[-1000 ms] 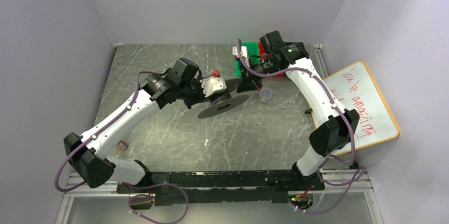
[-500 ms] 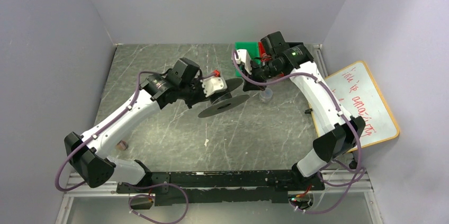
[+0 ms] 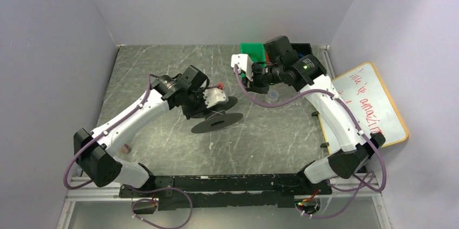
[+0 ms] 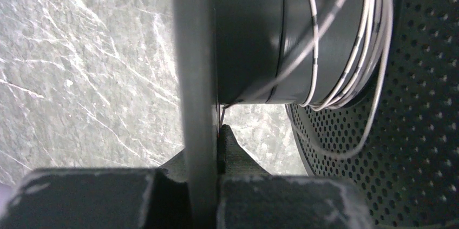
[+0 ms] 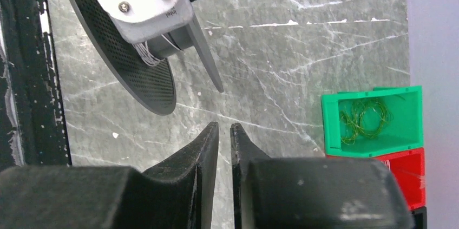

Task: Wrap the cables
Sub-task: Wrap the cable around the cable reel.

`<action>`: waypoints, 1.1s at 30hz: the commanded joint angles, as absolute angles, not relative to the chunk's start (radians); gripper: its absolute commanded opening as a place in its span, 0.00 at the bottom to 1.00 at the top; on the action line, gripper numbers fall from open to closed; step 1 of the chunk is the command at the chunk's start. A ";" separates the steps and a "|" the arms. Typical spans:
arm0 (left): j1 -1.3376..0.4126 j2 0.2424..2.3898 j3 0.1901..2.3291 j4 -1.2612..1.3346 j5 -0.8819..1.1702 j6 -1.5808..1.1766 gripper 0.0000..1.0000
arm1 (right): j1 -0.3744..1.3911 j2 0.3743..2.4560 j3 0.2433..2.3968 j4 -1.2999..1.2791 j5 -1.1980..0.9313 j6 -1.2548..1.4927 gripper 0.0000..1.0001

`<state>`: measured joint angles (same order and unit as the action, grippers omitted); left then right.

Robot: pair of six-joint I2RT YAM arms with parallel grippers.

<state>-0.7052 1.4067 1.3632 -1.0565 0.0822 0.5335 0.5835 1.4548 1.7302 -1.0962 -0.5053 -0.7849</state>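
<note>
Left gripper (image 4: 208, 148): clamped shut on one flange of the black spool (image 4: 249, 34), the flange standing edge-on between its jaws.

Spool: carried tilted over the middle of the table (image 3: 162, 72), well away from every edge; whether its lower flange touched the top I could not tell.

Cables (image 4: 346, 50): thin whitish wire with dark dashes, on the spool's hub. Several turns were bunched against the perforated flange (image 4: 422, 131) and one crossed the hub slantwise. One turn sagged off in a slack loop over the holes.

Right gripper (image 5: 224, 134): jaws parted only a crack, nothing visible between them. It hung over bare table between the spool and the far edge.

Far edge: green bin (image 5: 329, 126) holding a tangle of greenish wire, red bin (image 5: 403, 175) touching it.

Risk, as I judged it: with nobody keeping the wire taut, the springy turns could slide off the hub, starting at that slack loop. A swing or tilt of the spool would help them go. The wire is fine enough for the right jaws to close beside it instead of on it.
</note>
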 commanded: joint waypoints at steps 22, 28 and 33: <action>-0.677 1.411 1.845 -1.143 0.325 0.453 0.02 | 0.075 1.199 1.054 0.162 -1.179 0.177 0.45; -0.668 1.427 1.907 -1.146 0.355 0.432 0.02 | 0.050 1.272 0.972 0.354 -1.310 0.355 0.50; -0.658 1.429 1.933 -1.144 0.355 0.430 0.02 | 0.070 1.326 0.882 0.659 -1.336 0.609 0.54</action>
